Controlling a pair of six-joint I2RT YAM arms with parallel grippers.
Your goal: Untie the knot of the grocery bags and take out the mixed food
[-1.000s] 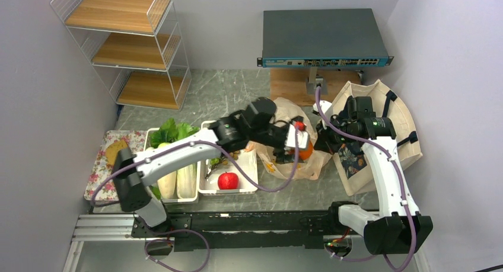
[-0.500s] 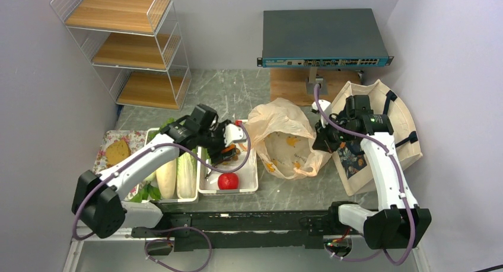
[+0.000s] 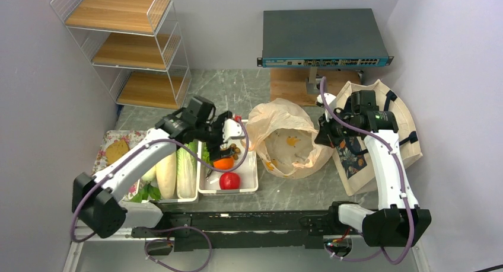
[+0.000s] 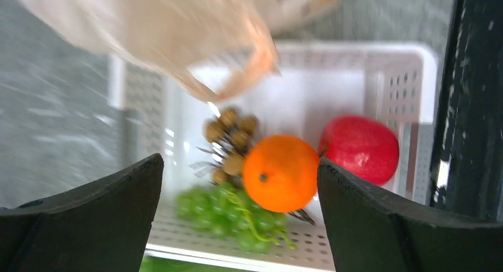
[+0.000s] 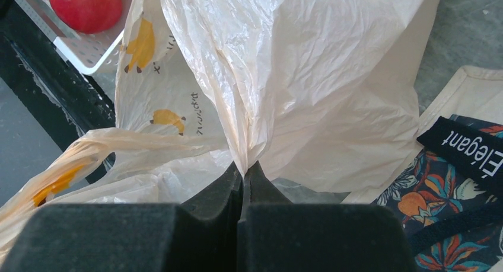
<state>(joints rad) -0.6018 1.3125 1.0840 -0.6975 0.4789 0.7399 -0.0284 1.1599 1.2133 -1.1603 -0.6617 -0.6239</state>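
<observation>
Peach plastic, thin and crinkly: the grocery bag (image 3: pixel 289 143) sits on the grey table (image 3: pixel 237 94) between the white tray (image 3: pixel 249 180) and the canvas tote (image 3: pixel 396 115), its mouth gaping upward. My right gripper (image 5: pixel 244 168) is clamped tight on a pleat of the bag's wall on the tote side, pads pressed together, film fanning up from between them. On the other side my left gripper (image 4: pixel 239 165) hangs spread wide above the tray, holding nothing, touching nothing. Right below it lies the orange (image 4: pixel 280 172), against the brown nuts (image 4: pixel 231 138) and green grapes (image 4: pixel 225 216), with the red apple (image 4: pixel 359 149) just beside it.
</observation>
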